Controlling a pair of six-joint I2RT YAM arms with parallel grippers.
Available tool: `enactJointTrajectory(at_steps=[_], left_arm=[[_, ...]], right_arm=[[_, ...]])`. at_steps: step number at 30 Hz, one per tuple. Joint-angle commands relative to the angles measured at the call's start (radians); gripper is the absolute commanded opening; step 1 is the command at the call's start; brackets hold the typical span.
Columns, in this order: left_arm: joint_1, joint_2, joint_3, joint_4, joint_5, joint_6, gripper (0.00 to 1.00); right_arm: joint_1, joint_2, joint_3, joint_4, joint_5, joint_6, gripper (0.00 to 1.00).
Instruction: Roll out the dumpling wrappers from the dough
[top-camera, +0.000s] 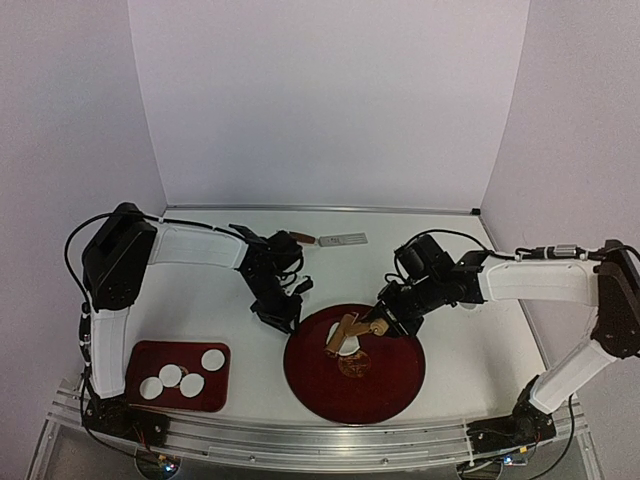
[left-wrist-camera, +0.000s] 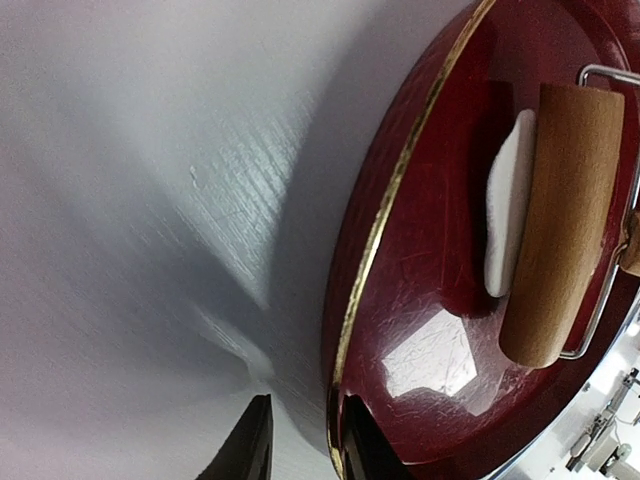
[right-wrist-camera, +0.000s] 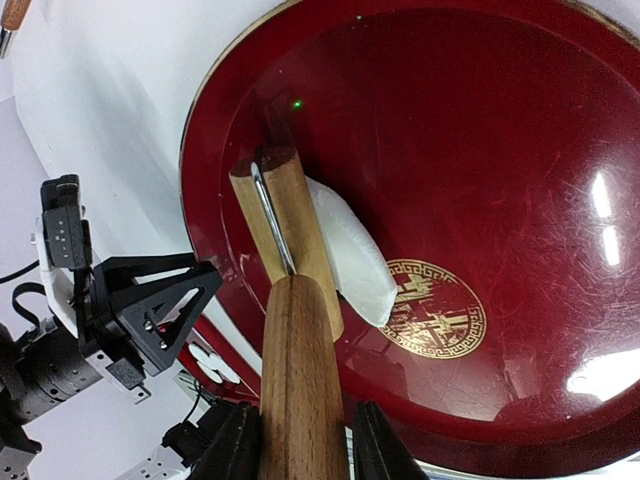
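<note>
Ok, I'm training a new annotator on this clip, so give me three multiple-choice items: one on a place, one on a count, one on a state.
1. Where do the dumpling wrappers lie?
A. on the round plate
B. on the rectangular tray
C. in a bowl

2. How many wrappers are there?
A. two
B. six
C. four

3. What state is the right hand in?
A. shut on the roller
B. open above the plate
C. shut on a wrapper

Key:
1 B: the white discs sit on the red tray at the near left.
2 C: four discs show in the top view.
3 A: its fingers press both sides of the wooden handle in the right wrist view.
</note>
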Motion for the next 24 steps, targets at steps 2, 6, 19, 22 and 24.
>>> enactJointTrajectory(at_steps=[2,6,19,22,24], left_arm=[[0.001,0.011,-0.020,0.022,-0.004,0.017,0.19],[0.001,0.008,-0.026,0.018,-0.022,0.012,0.12],[0.001,-0.005,-0.044,0.027,-0.052,-0.043,0.00],[0.001,-0.013,-0.055,0.029,-0.056,-0.048,0.00],[0.001,-0.016,-0.060,0.029,-0.059,-0.050,0.00]], right_arm=[[0.004,0.061,0.001,-0.083,0.073,0.001,0.00],[0.004,0.055,0.010,-0.113,0.093,0.002,0.00],[0.000,-0.050,-0.116,-0.162,0.068,0.041,0.00],[0.000,-0.053,-0.123,-0.182,0.067,0.035,0.00],[0.001,-0.064,-0.126,-0.206,0.071,0.031,0.00]])
